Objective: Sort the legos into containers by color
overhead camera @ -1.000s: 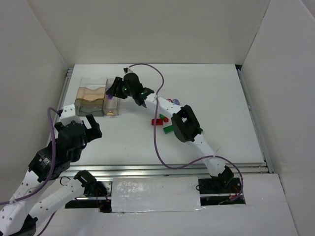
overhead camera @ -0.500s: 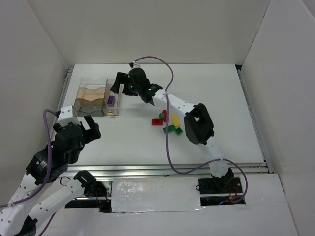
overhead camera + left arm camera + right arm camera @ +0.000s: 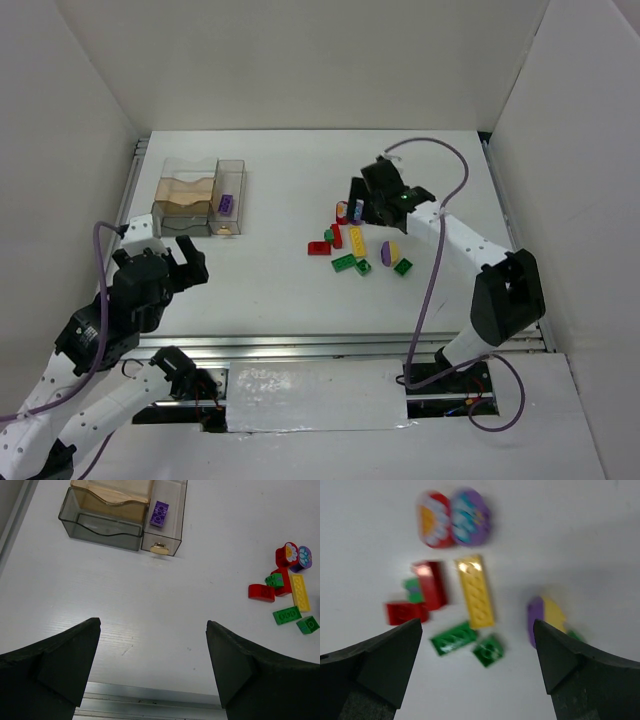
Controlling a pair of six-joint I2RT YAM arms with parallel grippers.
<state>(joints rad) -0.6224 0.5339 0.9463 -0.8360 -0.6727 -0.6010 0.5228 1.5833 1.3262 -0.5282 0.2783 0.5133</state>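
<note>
The clear divided container (image 3: 198,195) stands at the back left. One purple brick (image 3: 226,204) lies in its long narrow compartment and also shows in the left wrist view (image 3: 160,513). The loose legos lie mid-table: a long yellow brick (image 3: 357,242), green bricks (image 3: 343,263), red bricks (image 3: 319,248) and a purple-and-yellow rounded piece (image 3: 388,252). My right gripper (image 3: 362,208) hovers over this pile, open and empty (image 3: 477,670). Its view is blurred and shows the yellow brick (image 3: 476,591) and a green brick (image 3: 452,638). My left gripper (image 3: 183,252) is open and empty near the table's front left (image 3: 152,670).
A red rounded piece (image 3: 286,555) and a purple rounded piece (image 3: 303,557) with flower prints lie at the pile's far side. A metal rail (image 3: 350,345) runs along the table's near edge. White walls enclose the table on three sides.
My right arm has swung from over the container to the right and now hovers above the lego pile. The purple brick now lies in the container. The left arm has barely moved.
</note>
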